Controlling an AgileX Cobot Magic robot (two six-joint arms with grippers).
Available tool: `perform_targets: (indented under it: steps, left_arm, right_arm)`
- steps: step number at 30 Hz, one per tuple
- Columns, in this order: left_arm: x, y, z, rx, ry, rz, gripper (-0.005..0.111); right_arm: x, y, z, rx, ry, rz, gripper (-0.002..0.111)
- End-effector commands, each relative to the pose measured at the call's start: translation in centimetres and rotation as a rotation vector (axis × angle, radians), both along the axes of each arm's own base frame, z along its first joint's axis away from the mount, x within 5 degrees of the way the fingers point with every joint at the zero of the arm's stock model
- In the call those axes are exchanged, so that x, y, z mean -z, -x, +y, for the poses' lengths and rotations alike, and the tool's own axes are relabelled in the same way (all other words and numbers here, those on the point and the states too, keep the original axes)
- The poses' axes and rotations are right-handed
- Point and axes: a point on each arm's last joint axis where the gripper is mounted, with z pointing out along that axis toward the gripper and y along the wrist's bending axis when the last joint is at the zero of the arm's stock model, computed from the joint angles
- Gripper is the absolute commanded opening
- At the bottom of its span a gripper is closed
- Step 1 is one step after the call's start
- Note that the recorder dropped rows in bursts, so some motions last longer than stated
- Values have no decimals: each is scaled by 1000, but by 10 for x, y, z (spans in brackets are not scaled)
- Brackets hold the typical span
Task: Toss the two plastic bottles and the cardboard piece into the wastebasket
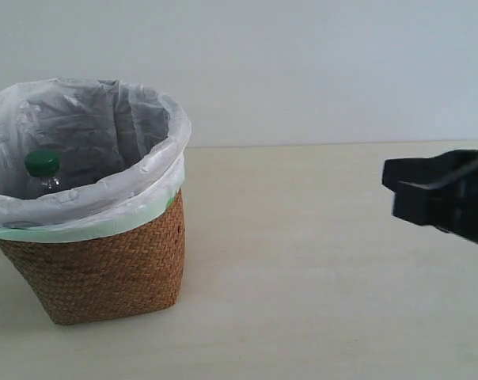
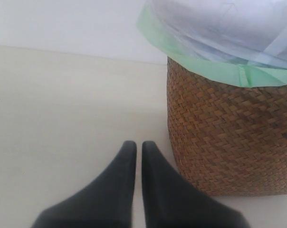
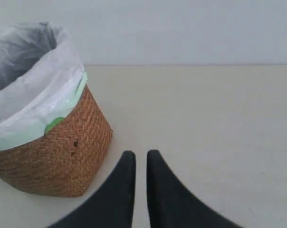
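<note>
The brown wicker wastebasket (image 1: 104, 269) with its white bag stands at the left of the exterior view. Inside it, the green cap of the longer bottle (image 1: 43, 164) pokes up by the near rim. The shorter bottle and the cardboard piece are out of view. My right gripper (image 1: 391, 184) hovers at the right edge, well away from the wastebasket (image 3: 58, 156), its fingers nearly together and empty (image 3: 140, 156). My left gripper (image 2: 135, 146) is close beside the wastebasket (image 2: 229, 137), a thin gap between its fingers, holding nothing.
A pale tabletop (image 1: 318, 261) stretches from the wastebasket to the right gripper, with a plain white wall (image 1: 318, 71) behind it.
</note>
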Motion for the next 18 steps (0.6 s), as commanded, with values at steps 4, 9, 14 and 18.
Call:
perform_targets:
  steps: [4, 9, 14, 18]
  left_arm:
    - [1, 0, 0, 4, 1, 0, 4]
    - [1, 0, 0, 4, 1, 0, 4]
    - [1, 0, 0, 4, 1, 0, 4]
    - [1, 0, 0, 4, 1, 0, 4]
  right_arm:
    - [-8, 34, -24, 25, -53, -93, 7]
    - [-18, 45, -31, 25, -93, -155, 7]
    - [-21, 49, -33, 25, -107, -177, 7]
    - [-21, 49, -33, 25, -107, -177, 7]
